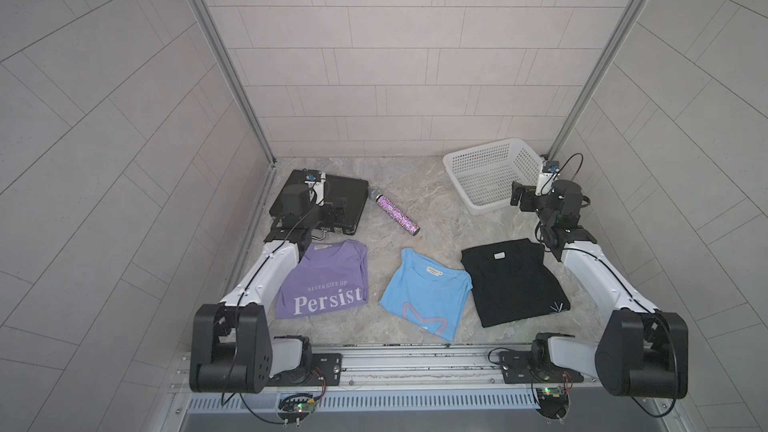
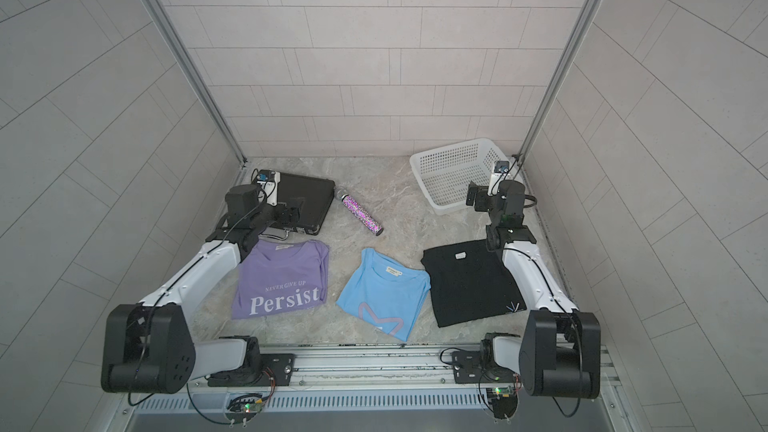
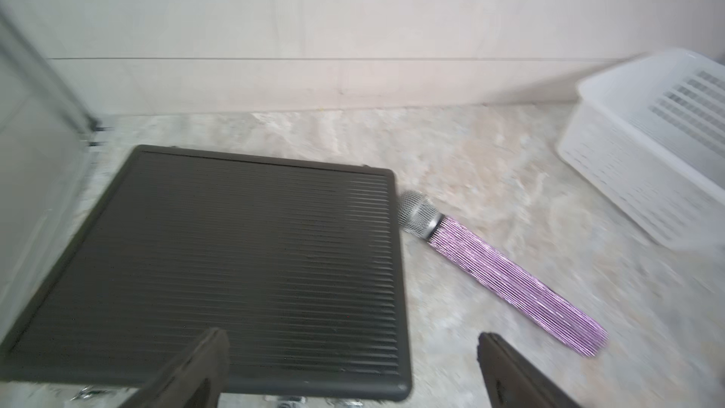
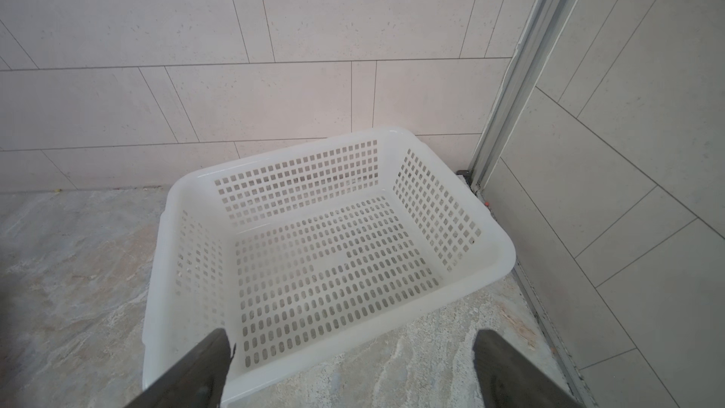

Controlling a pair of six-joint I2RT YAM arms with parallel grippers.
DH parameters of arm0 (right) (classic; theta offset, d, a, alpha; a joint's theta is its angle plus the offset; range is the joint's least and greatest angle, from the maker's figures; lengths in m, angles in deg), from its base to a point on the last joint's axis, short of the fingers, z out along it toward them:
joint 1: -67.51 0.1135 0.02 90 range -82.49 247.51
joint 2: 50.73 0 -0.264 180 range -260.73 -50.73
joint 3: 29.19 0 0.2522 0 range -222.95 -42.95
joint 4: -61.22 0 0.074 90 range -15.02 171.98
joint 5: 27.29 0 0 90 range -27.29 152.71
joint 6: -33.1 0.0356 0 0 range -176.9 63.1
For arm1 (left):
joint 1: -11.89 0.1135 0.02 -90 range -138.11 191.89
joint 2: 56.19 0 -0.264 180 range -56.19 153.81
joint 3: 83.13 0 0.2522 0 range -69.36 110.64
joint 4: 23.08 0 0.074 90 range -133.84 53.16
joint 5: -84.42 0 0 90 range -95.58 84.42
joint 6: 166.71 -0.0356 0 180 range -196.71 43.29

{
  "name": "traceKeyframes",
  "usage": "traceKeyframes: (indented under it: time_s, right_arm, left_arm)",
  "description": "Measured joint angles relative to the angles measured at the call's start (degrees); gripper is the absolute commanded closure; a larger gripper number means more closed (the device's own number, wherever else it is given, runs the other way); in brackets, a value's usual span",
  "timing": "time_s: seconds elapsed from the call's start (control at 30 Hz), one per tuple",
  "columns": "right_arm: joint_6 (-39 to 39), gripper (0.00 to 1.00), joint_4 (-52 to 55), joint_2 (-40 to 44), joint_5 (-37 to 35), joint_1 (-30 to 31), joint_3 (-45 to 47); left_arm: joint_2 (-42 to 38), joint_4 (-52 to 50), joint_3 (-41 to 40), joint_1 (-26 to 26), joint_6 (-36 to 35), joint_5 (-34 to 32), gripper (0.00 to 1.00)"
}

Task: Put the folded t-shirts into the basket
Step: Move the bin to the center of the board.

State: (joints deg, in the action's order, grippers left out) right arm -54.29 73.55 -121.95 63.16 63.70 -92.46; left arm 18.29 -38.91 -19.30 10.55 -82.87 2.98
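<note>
- Left claw: jaws wide apart, nothing between them. It hangs over the near edge of the ribbed black case at the far left of the desk. The left wrist view is smeared.
- Right claw: jaws wide apart and empty, poised just in front of the near rim of the basket.
- Basket: white and perforated, at the far right corner of the desk, set at an angle to the walls. Nothing lies inside; its mesh floor shows bare in the right wrist view.
- The three folded shirts lie in a row along the near side of the desk, all outside the basket.
- Lilac shirt, lettered "NEVER GIVE UP Persist": left, partly under the left forearm in both top views.
- Light blue shirt, pink outline print: middle, turned at an angle.
- Black shirt: right, just beside the blue one, closest of the three to the basket.
- Glittery pink microphone: lies flat, with its grille head just beside the case's right edge.
</note>
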Motion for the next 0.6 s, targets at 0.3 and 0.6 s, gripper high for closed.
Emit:
traceKeyframes:
  time_s: [0.3, 0.6]
  right_arm:
    - [-6.03, 0.04, 19.19, -15.26, 11.06, -6.64, -20.06]
    - [-6.88, 0.08, 27.3, -35.82, 13.7, -14.95, -42.75]
  left_arm:
    - [4.0, -17.29, 9.73, -9.97, -5.62, 15.02, 0.01]
    - [9.84, -20.26, 13.84, -17.55, -5.81, 14.25, 0.04]
